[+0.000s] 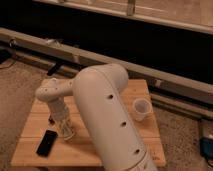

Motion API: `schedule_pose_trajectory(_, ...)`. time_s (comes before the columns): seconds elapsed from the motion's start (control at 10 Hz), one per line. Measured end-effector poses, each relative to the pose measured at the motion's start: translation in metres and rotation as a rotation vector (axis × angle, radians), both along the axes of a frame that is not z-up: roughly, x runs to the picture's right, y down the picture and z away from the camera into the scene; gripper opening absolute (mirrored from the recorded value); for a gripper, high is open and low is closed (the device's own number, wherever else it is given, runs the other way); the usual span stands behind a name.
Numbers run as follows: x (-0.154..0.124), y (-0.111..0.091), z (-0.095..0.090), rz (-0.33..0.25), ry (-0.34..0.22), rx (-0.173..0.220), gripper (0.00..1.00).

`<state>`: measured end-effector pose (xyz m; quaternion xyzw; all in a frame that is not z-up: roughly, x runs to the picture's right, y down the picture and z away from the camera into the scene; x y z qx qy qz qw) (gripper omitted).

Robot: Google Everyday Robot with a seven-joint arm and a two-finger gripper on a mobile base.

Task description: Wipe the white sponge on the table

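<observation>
White sponge: I cannot pick it out. The arm and the tool cover the spot on the left part of the table where the tool points down, so how the sponge looks cannot be told.

Table (142,90): low, with a light wooden plank top. It stands on a speckled floor, with a long pale rail and a dark wall behind it.

Tool (66,134): it is at the end of the white arm, pointing down at the left part of the table. Its tip is right at the table top, just right of the phone. I cannot tell if it is open or closed, or if it holds anything.

Arm (107,115): big, white and round, with small dark holes along it. It fills the middle of the view and hides much of the table.

Phone (46,142): one, black and flat, lying near the left front of the table.

Cup (141,109): one, white and round, standing on the right part of the table, well apart from the tool.

Count: one table, one phone, one cup, one arm with one tool.
</observation>
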<state>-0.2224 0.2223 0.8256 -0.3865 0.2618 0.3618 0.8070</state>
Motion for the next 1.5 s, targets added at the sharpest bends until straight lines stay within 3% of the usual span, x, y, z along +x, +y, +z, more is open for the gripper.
schedule_pose_trajectory(1.1, 0.019, 0.003, -0.003, 0.002, 0.043, -0.007, 0.17)
schedule_pose_trajectory(1.5, 0.088, 0.011, -0.014, 0.046, 0.158, -0.005, 0.17)
